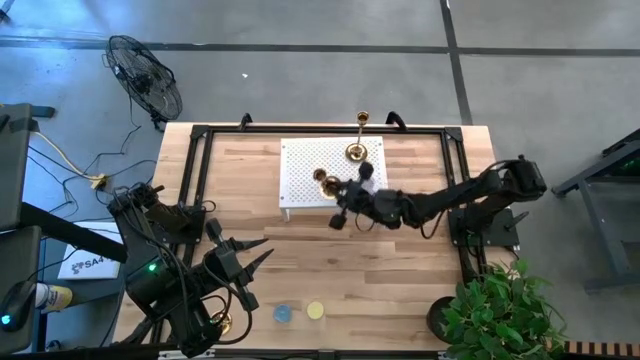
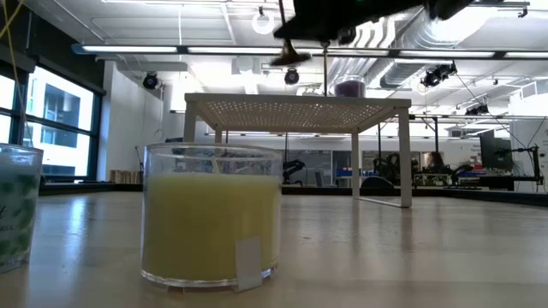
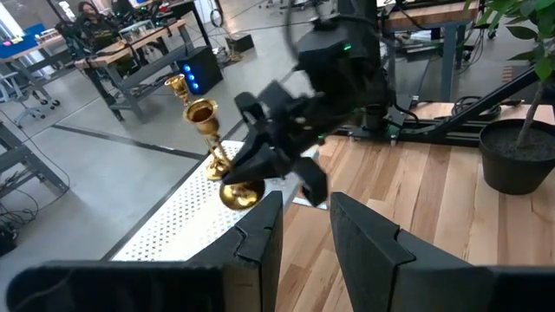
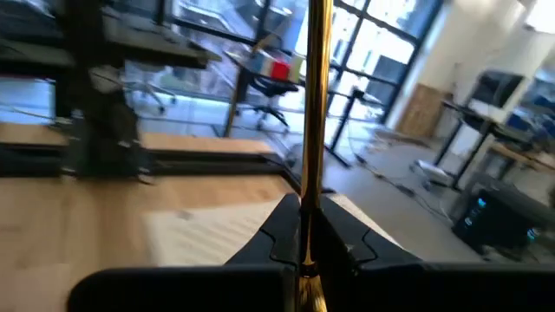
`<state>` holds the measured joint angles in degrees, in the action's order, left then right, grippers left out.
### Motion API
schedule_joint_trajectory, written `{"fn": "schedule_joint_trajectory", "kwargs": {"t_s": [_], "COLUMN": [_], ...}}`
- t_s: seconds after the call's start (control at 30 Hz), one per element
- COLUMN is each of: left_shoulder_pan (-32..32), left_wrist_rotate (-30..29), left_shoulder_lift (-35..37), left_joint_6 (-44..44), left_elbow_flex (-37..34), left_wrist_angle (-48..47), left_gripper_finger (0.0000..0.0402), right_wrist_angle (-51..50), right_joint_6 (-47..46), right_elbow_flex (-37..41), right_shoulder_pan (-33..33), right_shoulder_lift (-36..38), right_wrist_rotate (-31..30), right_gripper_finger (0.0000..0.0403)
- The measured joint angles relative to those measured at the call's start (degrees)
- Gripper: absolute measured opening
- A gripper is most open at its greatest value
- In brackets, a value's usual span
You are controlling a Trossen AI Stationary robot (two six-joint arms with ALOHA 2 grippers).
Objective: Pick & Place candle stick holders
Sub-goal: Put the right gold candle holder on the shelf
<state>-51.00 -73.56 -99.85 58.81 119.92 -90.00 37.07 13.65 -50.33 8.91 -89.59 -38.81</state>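
One gold candle stick holder (image 1: 325, 180) hangs over the white perforated stand (image 1: 300, 170) at the table's far middle, with my right gripper (image 1: 337, 192) shut on it. In the left wrist view it is tilted, cup (image 3: 201, 113) up and round base (image 3: 241, 195) down. A second, taller holder (image 1: 357, 150) stands on its round base at the stand's far right corner. My left gripper (image 3: 303, 234) waits open at the near left (image 1: 255, 255), holding nothing. My right gripper pinches the holder's slim stem (image 4: 306, 227) between its two fingers, which lie across it. The fingers come in level from the table's right side. The long stem (image 4: 316, 104) sticks out past them. The holder is tilted and lifted clear of the stand (image 2: 295, 107).
A yellow candle (image 1: 316, 311) in a glass and a blue one (image 1: 283, 314) stand near the front edge. A small gold thing (image 1: 222, 322) lies beside the left arm. A potted plant (image 1: 495, 310) fills the near right corner. A black frame (image 1: 200, 135) runs round the table.
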Motion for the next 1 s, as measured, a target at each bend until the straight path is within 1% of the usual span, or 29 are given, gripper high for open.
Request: {"fn": "schedule_joint_trajectory", "kwargs": {"t_s": [0.13, 0.2, 0.3, 0.37, 0.47, 0.63, 0.73, 0.87, 1.0], "left_shoulder_pan": [0.0, 0.0, 0.0, 0.0, 0.0, 0.0, 0.0, 0.0, 0.0], "left_wrist_rotate": [0.0, 0.2, 1.0, 1.7, 2.8, 4.3, 4.8, 5.3, 5.5], "left_shoulder_lift": [0.0, 0.0, -0.1, -0.1, -0.1, -0.2, -0.2, -0.2, -0.2], "left_joint_6": [0.0, 0.0, 0.1, 0.2, 0.4, 0.4, 0.3, 0.2, 0.2], "left_elbow_flex": [0.0, 0.0, 0.0, 0.0, 0.0, 0.0, 0.0, 0.0, 0.0], "left_wrist_angle": [0.0, 0.0, 0.0, 0.0, 0.1, 0.0, 0.0, 0.0, 0.0], "left_gripper_finger": [0.0097, 0.0097, 0.0097, 0.0097, 0.0097, 0.0097, 0.0097, 0.0097, 0.0097], "right_wrist_angle": [-0.2, -0.3, -0.1, 0.8, 2.9, 7.4, 7.2, 3.4, -1.7], "right_joint_6": [0.5, 1.6, 2.1, 3.1, 4.4, 6.9, 6.7, 1.5, -3.1], "right_elbow_flex": [-3.4, -5.2, -7.9, -9.5, -10.9, -10.6, -10.6, -10.6, -10.6], "right_shoulder_pan": [3.6, 4.5, 4.6, 4.0, 2.9, 1.8, 1.1, 0.0, -1.2], "right_shoulder_lift": [-2.8, -5.7, -10.6, -13.6, -15.8, -14.9, -13.6, -13.3, -13.3], "right_wrist_rotate": [-1.5, -4.1, -7.2, -7.7, -8.3, -9.3, -9.7, -7.8, -7.2], "right_gripper_finger": [0.0010, 0.0010, 0.0010, 0.0010, 0.0010, 0.0010, 0.0010, 0.0010, 0.0010]}}
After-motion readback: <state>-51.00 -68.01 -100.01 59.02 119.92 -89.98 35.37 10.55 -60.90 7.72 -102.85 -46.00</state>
